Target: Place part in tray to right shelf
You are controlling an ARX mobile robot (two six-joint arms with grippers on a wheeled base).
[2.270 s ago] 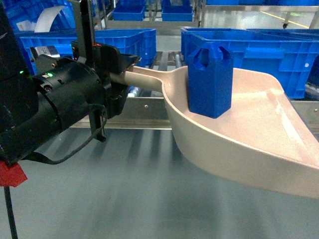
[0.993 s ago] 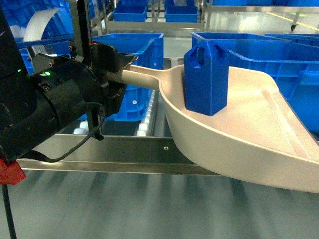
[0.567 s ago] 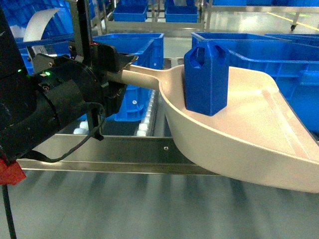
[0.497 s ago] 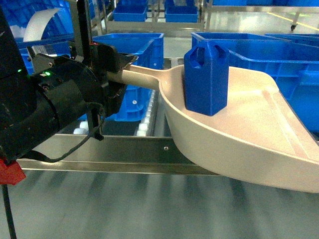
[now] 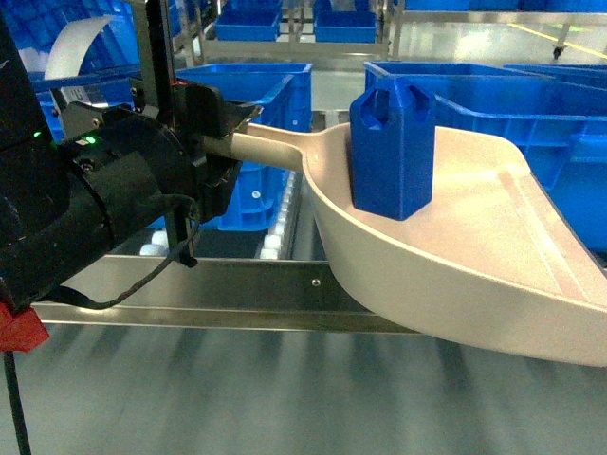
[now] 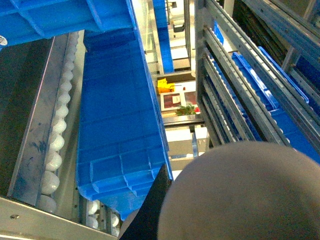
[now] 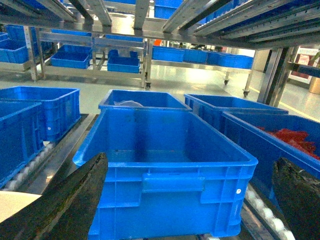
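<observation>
The blue part (image 5: 394, 152) stands upright inside the beige tray (image 5: 493, 256), near its handle end. My left gripper (image 5: 226, 147) is shut on the tray's handle (image 5: 270, 144) and holds the tray above the right shelf's steel front rail (image 5: 218, 294). The lower right of the left wrist view is filled by the tray's rounded underside (image 6: 245, 195), with one black finger (image 6: 152, 210) beside it. My right gripper (image 7: 187, 200) is open and holds nothing; it faces a blue crate (image 7: 170, 165). It does not show in the head view.
Blue crates (image 5: 256, 85) (image 5: 531, 104) sit on the shelf's white rollers (image 5: 275, 242) behind the tray. A crate at the right holds red pieces (image 7: 292, 136). More racks and crates stand further back. Grey floor lies below the rail.
Since the oldest frame the shelf rail has sunk lower in the head view and the crates look nearer. Over the last second nothing has moved.
</observation>
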